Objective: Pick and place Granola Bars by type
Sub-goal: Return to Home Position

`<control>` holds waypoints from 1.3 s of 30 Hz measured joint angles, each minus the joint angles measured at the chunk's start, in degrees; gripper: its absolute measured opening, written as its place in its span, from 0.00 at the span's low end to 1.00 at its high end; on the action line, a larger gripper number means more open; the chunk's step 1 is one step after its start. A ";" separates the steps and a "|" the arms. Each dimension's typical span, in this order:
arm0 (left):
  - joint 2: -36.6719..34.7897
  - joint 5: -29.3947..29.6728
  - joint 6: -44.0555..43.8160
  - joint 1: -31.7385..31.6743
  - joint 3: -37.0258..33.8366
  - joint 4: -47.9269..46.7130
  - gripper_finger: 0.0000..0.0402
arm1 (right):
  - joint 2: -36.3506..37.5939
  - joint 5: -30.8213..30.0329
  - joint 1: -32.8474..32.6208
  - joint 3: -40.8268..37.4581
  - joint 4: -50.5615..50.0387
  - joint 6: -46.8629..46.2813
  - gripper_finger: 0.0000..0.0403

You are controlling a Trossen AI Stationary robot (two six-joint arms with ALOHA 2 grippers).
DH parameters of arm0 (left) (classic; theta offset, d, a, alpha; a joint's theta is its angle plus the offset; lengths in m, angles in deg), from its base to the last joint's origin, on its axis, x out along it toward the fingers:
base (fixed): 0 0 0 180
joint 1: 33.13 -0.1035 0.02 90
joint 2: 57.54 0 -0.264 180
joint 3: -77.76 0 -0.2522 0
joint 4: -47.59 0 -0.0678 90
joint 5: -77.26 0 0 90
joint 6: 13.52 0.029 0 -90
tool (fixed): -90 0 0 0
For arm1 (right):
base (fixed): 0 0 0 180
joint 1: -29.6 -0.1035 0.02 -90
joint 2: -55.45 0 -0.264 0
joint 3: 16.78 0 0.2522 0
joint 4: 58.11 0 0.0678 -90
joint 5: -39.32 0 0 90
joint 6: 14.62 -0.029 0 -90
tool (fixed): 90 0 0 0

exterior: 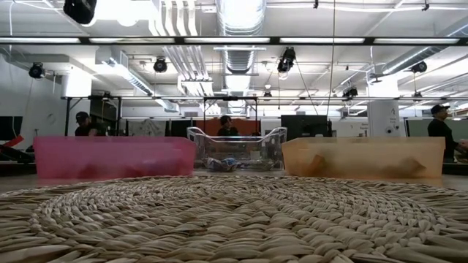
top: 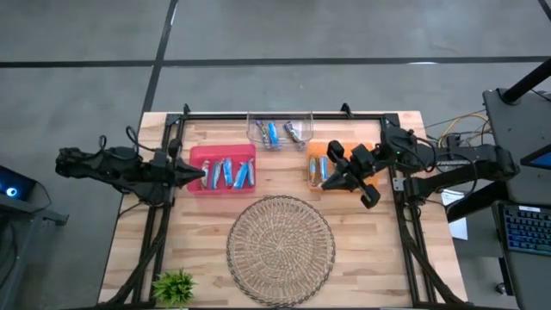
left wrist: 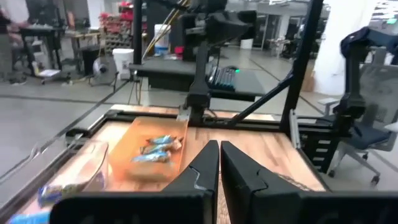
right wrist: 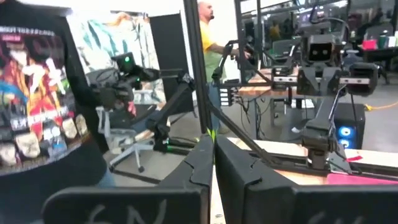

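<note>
The granola bars lie in three trays along the table's far half. Several blue bars [top: 229,173] fill the pink tray [top: 198,155]. A few bars [top: 277,133] sit in the clear tray [top: 256,120]. A few bars [top: 320,168] lie in the orange tray [top: 315,148], also seen as bars [left wrist: 155,150] in the left wrist view. My left gripper [top: 200,176] [left wrist: 219,158] is shut and empty at the pink tray's left edge, pointing right. My right gripper [top: 332,184] [right wrist: 214,152] is shut and empty, raised over the orange tray's near side.
A round woven mat [top: 280,250] [exterior: 234,219] covers the table's near middle. A small green plant [top: 175,286] stands at the near left corner. A black frame [top: 284,114] rims the table. People stand in the room beyond.
</note>
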 joint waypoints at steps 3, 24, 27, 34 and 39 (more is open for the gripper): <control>-0.45 -0.83 -0.44 -1.14 -1.28 0.02 0.00 | 1.54 0.06 0.02 -1.88 -0.20 1.94 0.02; -7.92 -7.31 -1.55 -7.01 -11.11 4.23 0.00 | 5.45 1.24 1.33 -7.73 -0.33 4.52 0.02; -8.15 -7.31 -1.56 -7.01 -11.55 4.22 0.00 | 7.01 1.23 1.32 -9.35 -0.12 5.51 0.02; -8.15 -7.28 -1.01 -6.99 -11.56 4.30 0.00 | 11.72 1.04 1.68 -17.53 8.41 3.82 0.02; -8.20 -7.22 -0.64 -7.01 -12.86 4.49 0.00 | 15.15 1.02 1.66 -21.88 8.83 3.31 0.02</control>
